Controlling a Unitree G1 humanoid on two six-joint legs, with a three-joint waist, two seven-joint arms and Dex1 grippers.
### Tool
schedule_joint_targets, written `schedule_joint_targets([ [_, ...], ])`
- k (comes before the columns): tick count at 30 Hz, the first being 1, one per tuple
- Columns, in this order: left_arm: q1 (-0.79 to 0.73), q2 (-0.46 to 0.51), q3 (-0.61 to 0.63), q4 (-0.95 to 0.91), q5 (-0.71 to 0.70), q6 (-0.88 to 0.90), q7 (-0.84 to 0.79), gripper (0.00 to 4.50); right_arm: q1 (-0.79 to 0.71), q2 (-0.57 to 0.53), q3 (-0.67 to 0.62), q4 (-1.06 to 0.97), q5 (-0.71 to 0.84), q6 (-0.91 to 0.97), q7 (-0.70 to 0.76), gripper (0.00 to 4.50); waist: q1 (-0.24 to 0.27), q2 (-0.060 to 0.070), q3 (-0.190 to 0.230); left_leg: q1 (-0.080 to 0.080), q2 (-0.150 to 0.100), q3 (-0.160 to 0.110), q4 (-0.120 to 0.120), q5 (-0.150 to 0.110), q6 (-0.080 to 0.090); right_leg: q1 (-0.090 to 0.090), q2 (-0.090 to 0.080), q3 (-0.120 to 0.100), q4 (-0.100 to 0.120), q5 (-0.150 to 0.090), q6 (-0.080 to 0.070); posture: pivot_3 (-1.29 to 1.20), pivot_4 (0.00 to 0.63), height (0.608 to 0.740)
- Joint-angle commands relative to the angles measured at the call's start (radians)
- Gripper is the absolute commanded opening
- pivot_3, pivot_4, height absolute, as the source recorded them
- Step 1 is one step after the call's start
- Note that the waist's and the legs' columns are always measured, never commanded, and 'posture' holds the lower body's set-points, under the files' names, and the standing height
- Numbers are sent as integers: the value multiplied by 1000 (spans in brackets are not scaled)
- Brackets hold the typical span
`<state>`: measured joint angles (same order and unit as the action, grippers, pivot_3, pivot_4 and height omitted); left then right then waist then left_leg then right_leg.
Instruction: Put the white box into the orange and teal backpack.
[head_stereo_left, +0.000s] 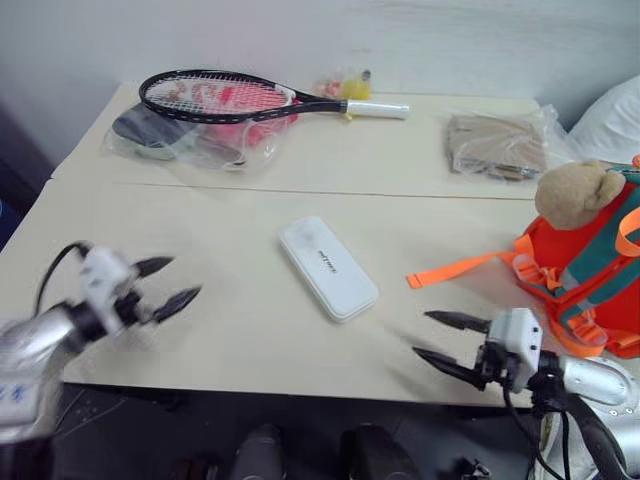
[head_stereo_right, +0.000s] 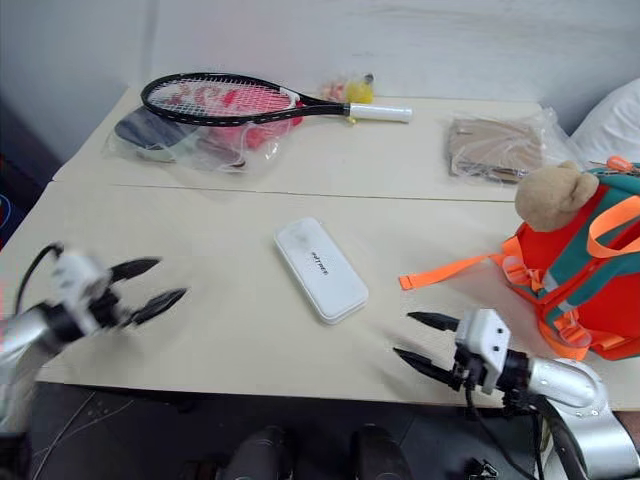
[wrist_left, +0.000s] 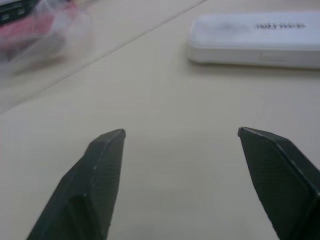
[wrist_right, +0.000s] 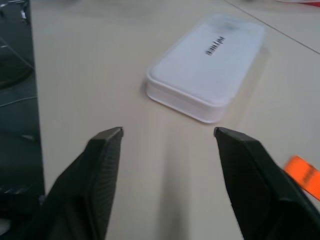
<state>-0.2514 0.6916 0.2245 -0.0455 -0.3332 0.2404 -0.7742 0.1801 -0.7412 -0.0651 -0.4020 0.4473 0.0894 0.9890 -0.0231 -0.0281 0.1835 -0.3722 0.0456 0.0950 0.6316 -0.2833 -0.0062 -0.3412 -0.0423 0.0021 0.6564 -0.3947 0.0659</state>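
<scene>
Both of my grippers hang over the near edge of the table (head_stereo_left: 150, 200) with fingers spread and nothing between them, my left gripper (head_stereo_left: 175, 283) well to one side of the white box (head_stereo_left: 327, 268) and my right gripper (head_stereo_left: 437, 338) nearer it. That box lies flat mid-table, untouched, while the orange and teal backpack (head_stereo_left: 590, 275) sits at my right edge, one strap (head_stereo_left: 455, 270) reaching toward the box.
</scene>
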Motion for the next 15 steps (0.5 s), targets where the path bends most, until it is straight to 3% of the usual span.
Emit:
schedule_joint_targets([
  [1, -178, -46, -132, 156, 127, -39, 45, 2411, -35, -6, 53, -14, -50, 20, -1, 1543, -4, 0, 0, 0, 0, 0, 0, 1, -2, 0, 0, 0, 0, 0, 0, 0, 150, 740],
  [5, -527, -162, -241, 592, 285, -177, 174, 1217, -135, 31, 165, 7, -113, 67, -13, 211, -7, -3, 2, -3, 2, 3, 6, 1, -3, -4, 3, 1, 2, 0, 1, 0, 150, 740],
  [8, -698, -221, -321, 863, 383, -292, 201, 411, -196, 61, 218, 22, -152, 111, -46, 0, -5, -3, 2, -7, 3, 3, 11, 2, -4, -8, 4, 2, 5, 0, 1, 0, 150, 740],
  [10, -776, -258, -330, 1001, 402, -348, 214, 411, -222, 79, 235, 30, -171, 140, -72, 0, -4, -3, 2, -18, 3, 3, 17, 2, -4, -18, 3, 2, 10, 0, 1, 0, 150, 740],
  [15, -854, -310, -333, 1185, 420, -428, 158, 411, -251, 122, 266, 49, -219, 150, -122, 0, -4, -4, 2, -20, 2, 4, 18, 1, -3, -21, 2, 1, 13, 0, 1, 0, 150, 740],
])
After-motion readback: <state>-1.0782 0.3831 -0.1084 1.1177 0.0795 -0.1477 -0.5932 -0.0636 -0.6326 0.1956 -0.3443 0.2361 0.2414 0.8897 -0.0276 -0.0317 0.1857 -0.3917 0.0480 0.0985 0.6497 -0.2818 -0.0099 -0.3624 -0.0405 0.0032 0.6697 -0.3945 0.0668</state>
